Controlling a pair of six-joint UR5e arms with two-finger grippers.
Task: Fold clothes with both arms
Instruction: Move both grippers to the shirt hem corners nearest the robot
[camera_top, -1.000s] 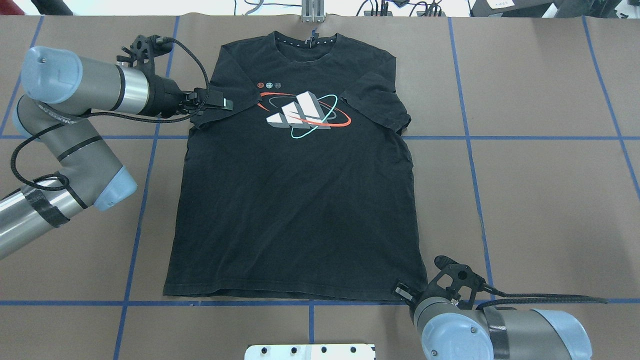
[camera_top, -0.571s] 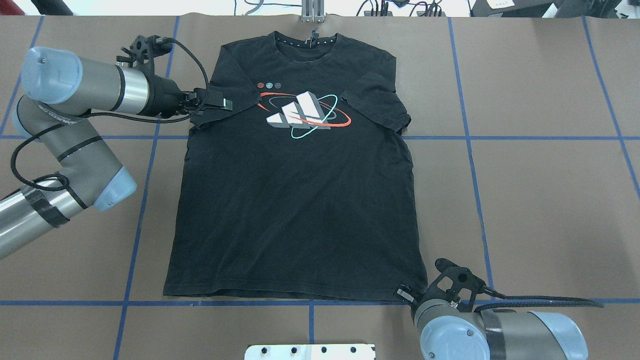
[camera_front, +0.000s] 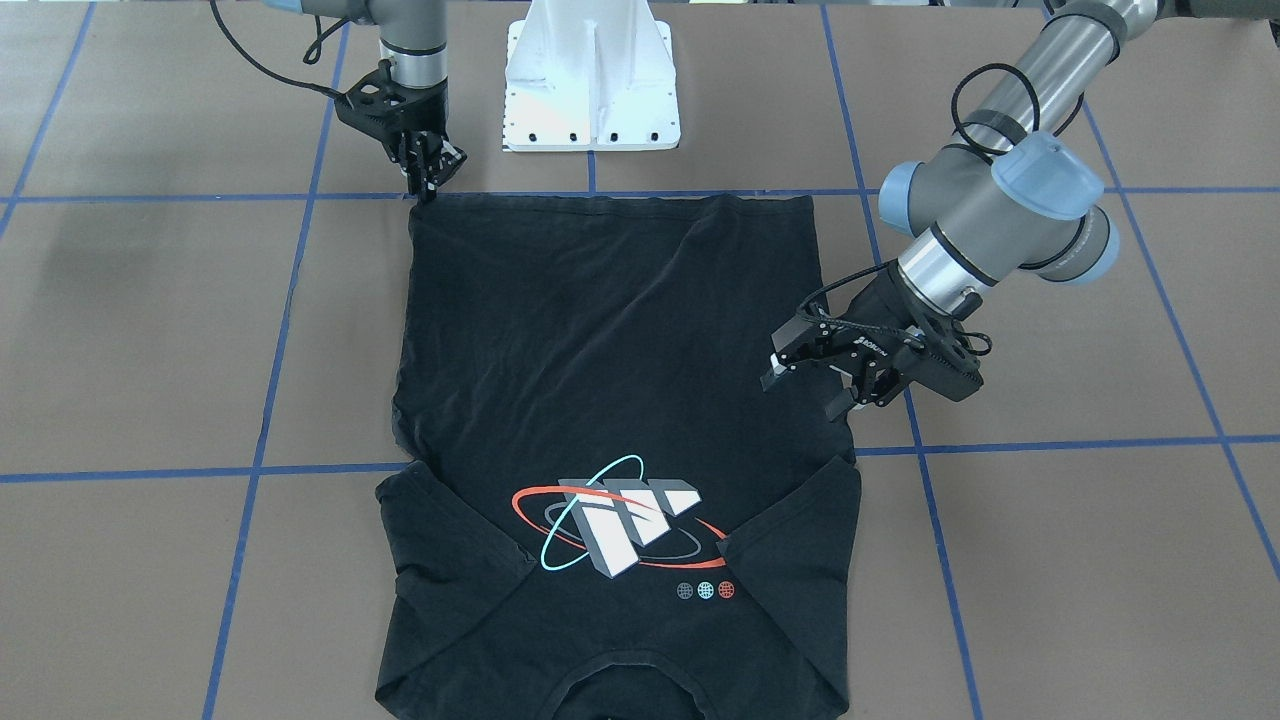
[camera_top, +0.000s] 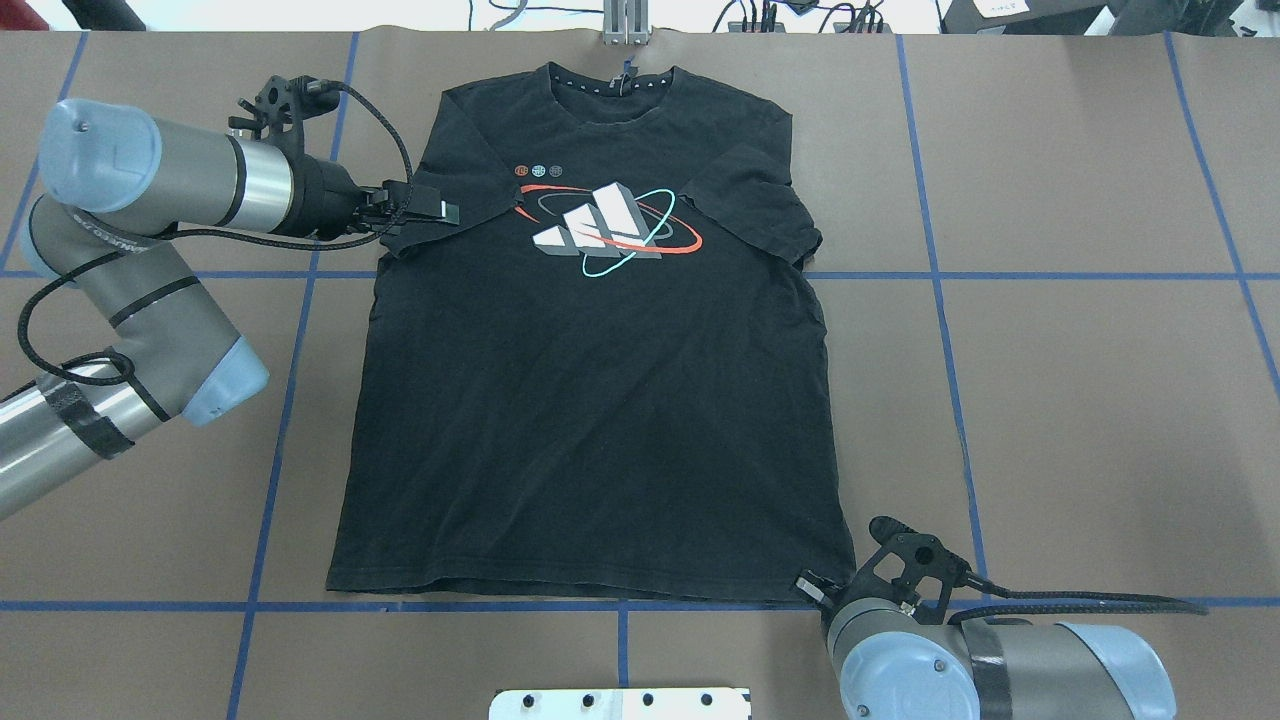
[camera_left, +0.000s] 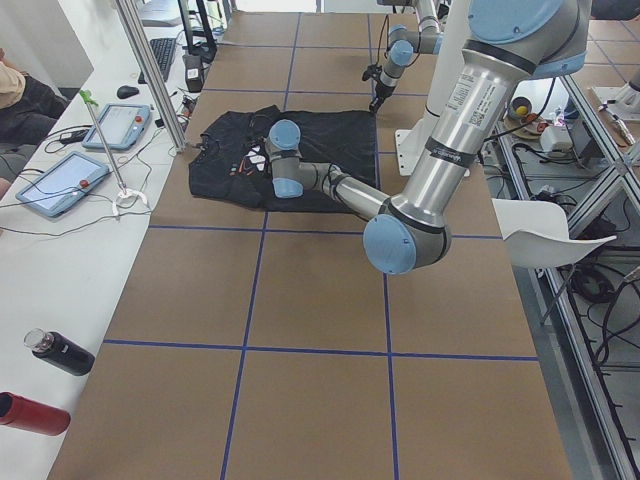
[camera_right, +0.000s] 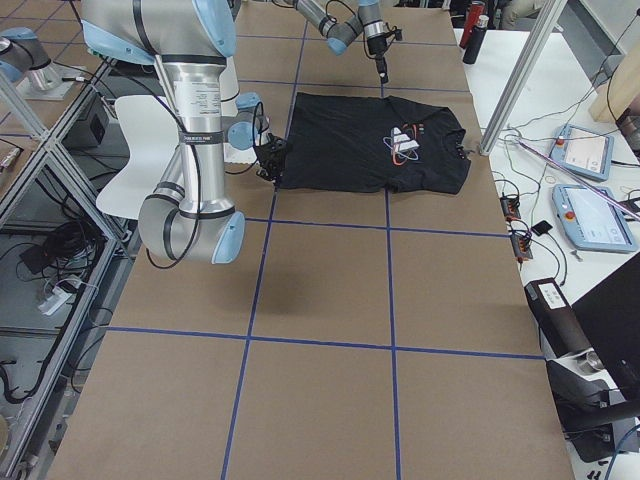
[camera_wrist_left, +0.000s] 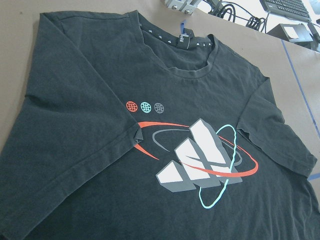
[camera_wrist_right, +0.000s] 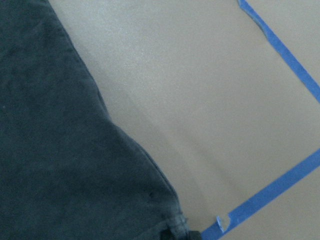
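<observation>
Left gripper (camera_front: 812, 388): we find the jaws parted, poised over the T-shirt (camera_top: 590, 420) sleeve, at 9 o'clock from the print (camera_top: 605, 228) in the overhead view. Right gripper (camera_front: 428, 188): tips at the 5 o'clock hem corner; we cannot tell whether the jaws are clamped. The shirt lies flat, print up, mid-table (camera_top: 1080, 400).

A black T-shirt (camera_wrist_right: 60, 150) fills the left of the frame, its edge slanting down to the bottom centre. Tan table (camera_wrist_right: 200, 100) lies beyond, with 2 blue tape strips (camera_wrist_right: 270, 192) at upper right and lower right.
</observation>
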